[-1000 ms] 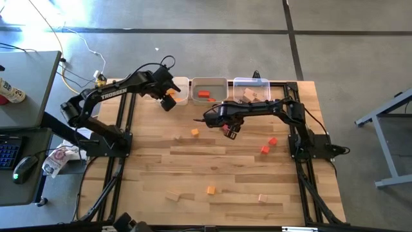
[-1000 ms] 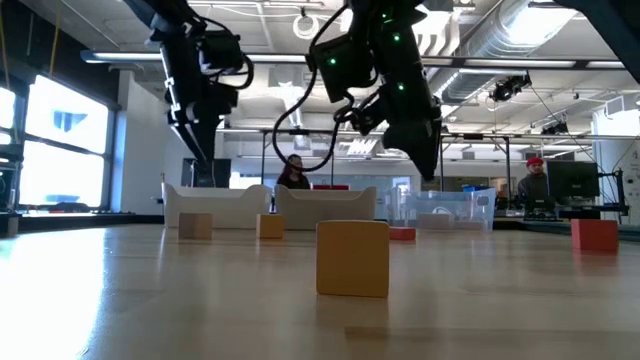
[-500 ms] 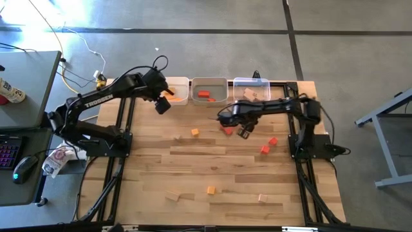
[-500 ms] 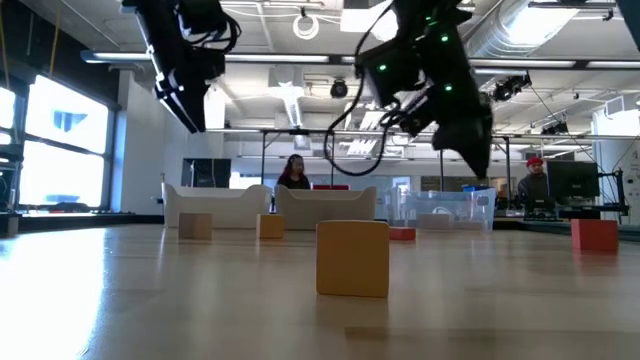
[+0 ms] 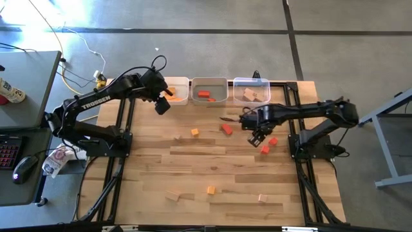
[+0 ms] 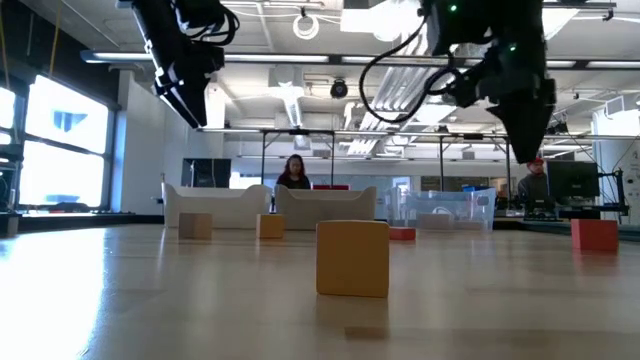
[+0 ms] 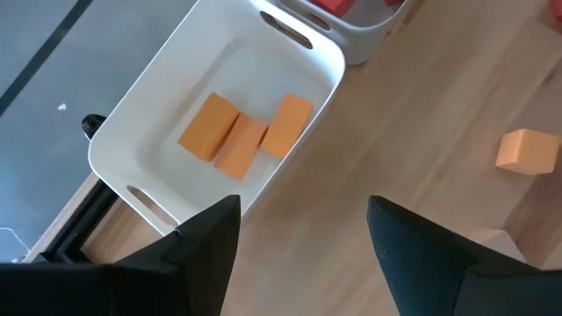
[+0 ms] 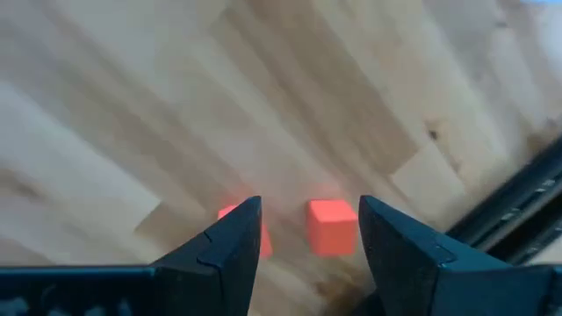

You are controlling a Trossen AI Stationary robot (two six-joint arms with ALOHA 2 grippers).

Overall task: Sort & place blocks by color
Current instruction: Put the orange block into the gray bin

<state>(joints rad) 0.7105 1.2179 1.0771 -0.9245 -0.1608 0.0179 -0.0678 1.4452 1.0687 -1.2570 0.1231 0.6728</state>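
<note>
High view: right tool (image 5: 259,138) (jaws apart) hovers beside red blocks (image 5: 269,145).

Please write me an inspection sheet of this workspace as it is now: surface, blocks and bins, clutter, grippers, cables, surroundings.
Surface: wooden table, planked, with black rails.
Job's things: three orange blocks in the white bin; red blocks in the middle bin; pale blocks in the clear bin. Loose on the table: three red blocks, two orange blocks, pale blocks.
Clutter: nothing seen on the table.
Grippers: left gripper open, empty, beside the white bin; right gripper open, empty, above two red blocks.
Cables: white cables on the floor.
Surroundings: desk with mouse; a person beyond the table.
</note>
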